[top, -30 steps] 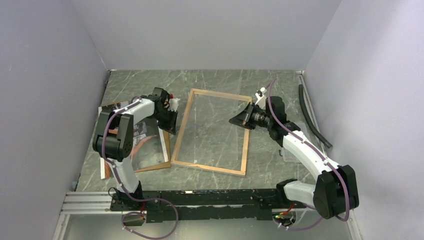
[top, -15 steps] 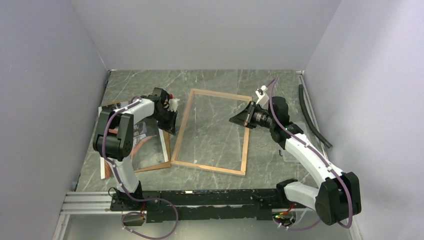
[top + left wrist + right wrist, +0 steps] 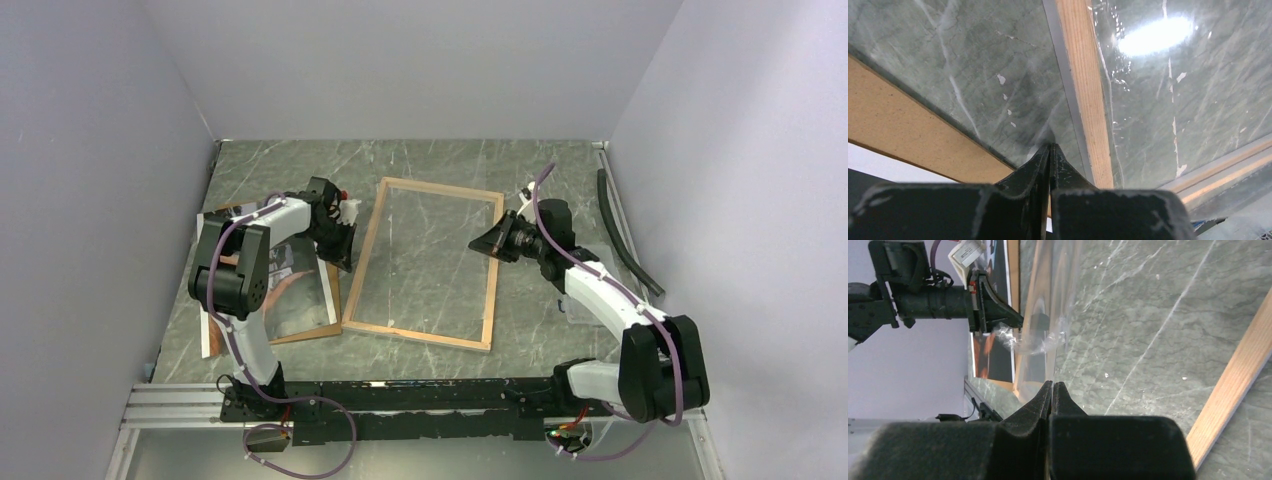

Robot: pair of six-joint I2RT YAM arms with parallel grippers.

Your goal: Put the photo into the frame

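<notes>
The frame [image 3: 420, 335] lies flat mid-table with its pale wood back up; its rail shows in the left wrist view [image 3: 1083, 90] and the right wrist view [image 3: 1233, 385]. The photo [image 3: 290, 285] lies at the left on the brown backing board [image 3: 300, 335], partly under my left arm; it also shows in the right wrist view [image 3: 993, 350]. A clear sheet [image 3: 420, 260] hangs over the frame between my grippers. My left gripper [image 3: 343, 243] is shut on nothing, just above the table. My right gripper [image 3: 478, 243] is shut on the sheet's right edge [image 3: 1052, 384].
A black strip [image 3: 625, 235] lies along the right wall. Grey walls close in the table on three sides. The aluminium rail [image 3: 400, 395] with both arm bases runs along the near edge.
My right gripper has shifted a little to the right and its arm has dropped lower, still shut on the clear sheet. My left gripper has barely moved.
</notes>
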